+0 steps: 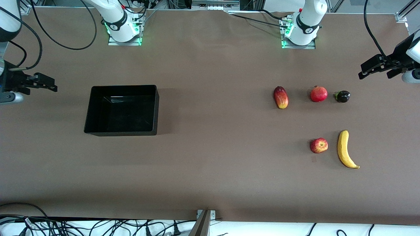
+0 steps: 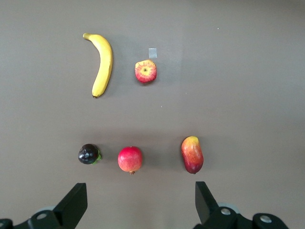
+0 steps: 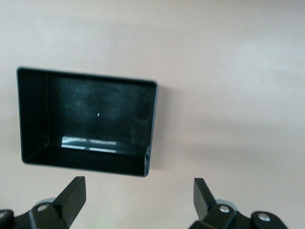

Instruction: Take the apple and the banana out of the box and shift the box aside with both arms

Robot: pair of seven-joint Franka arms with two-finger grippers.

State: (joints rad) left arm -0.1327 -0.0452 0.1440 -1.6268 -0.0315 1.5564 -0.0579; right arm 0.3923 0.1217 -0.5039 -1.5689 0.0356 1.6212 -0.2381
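The black box (image 1: 124,87) stands empty toward the right arm's end of the table and also shows in the right wrist view (image 3: 151,125). The apple (image 1: 319,145) and the banana (image 1: 345,149) lie side by side on the table toward the left arm's end; both show in the left wrist view, apple (image 2: 146,71) and banana (image 2: 102,64). My left gripper (image 1: 362,70) is open and empty, up in the air over that end of the table; its own view shows it too (image 2: 140,200). My right gripper (image 1: 52,84) is open and empty over the table beside the box, as in its own view (image 3: 138,200).
A mango (image 1: 281,97), a pomegranate (image 1: 318,94) and a small dark round fruit (image 1: 342,96) lie in a row farther from the front camera than the apple and banana. A small piece of tape (image 2: 152,53) lies beside the apple. Cables run along the table edges.
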